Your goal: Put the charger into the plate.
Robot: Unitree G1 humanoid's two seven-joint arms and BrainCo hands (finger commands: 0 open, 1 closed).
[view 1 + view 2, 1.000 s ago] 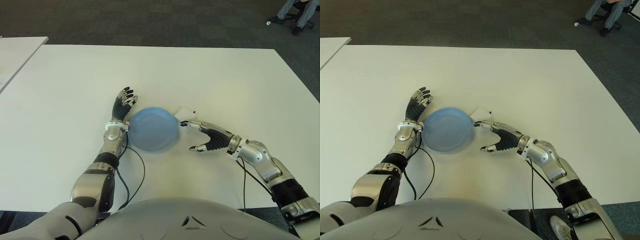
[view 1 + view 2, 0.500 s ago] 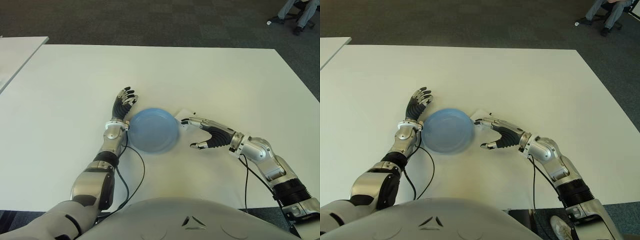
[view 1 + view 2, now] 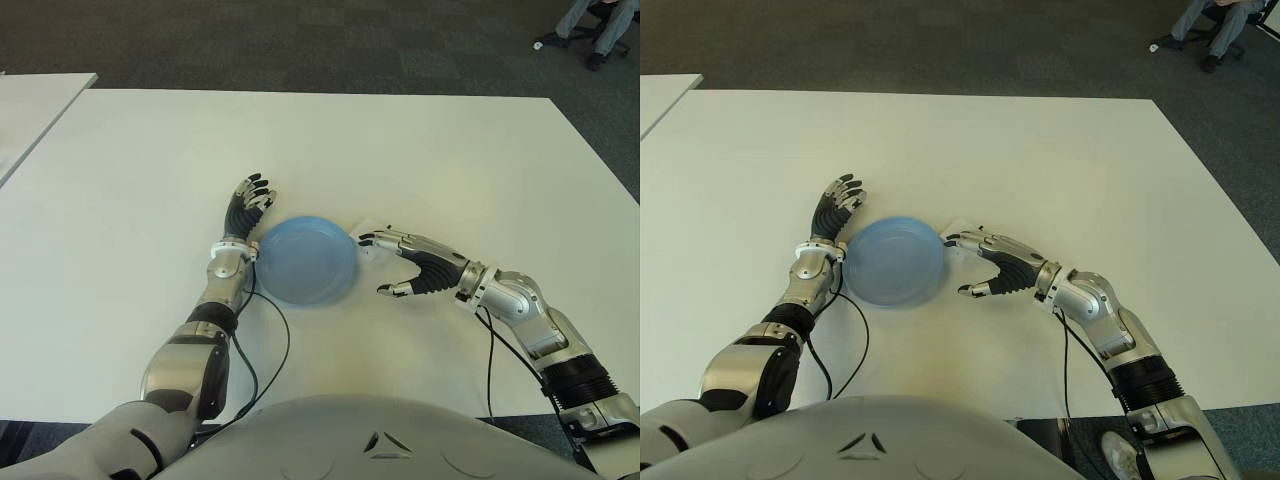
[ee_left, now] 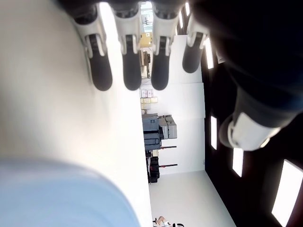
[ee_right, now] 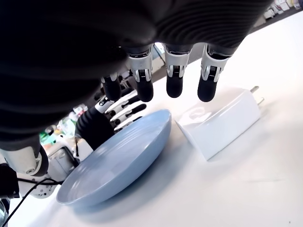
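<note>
On the white worktop, well in from its near edge, the right hand hovers with fingers extended and spread, holding nothing. Just beyond its fingertips lies the small white plastic charger with metal prongs, flat on the worktop beside the round shallow blue plate, on the plate's right. The left hand shows at the plate's left rim, fingers partly curled and empty. The reach-to-grasp step appears in hand; next, the right fingers likely need to close around the charger, then lift it over the rim.
</note>
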